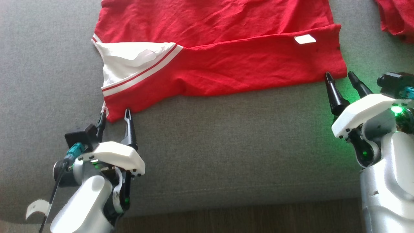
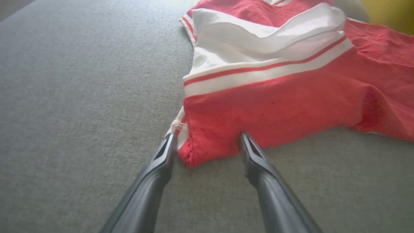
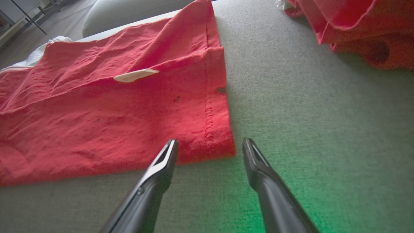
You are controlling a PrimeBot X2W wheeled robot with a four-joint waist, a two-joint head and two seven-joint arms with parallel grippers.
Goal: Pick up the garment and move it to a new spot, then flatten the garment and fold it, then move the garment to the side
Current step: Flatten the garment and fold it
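Garment point(image 1: 242, 61) corners between parted jaws (both sides)

The garment point(image 1: 226, 61) and a red heap point(image 1: 396, 16), perhaps clothing, are cropped.

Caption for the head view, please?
Left fingers and right fingers, spread open, poised at near corners of a bright red jersey garment on grey upholstery.

The big grey cushion point(image 1: 226, 145) is soft and covered in cloth. The garment point(image 1: 220, 61) lies flat on it, red, with its near part folded over the rest. Its white patch point(image 1: 121, 66) is at the left end. A small white label point(image 1: 305, 39) is near the right end. Another red cloth point(image 1: 396, 16) lies bunched up at the far right, apart from the garment.
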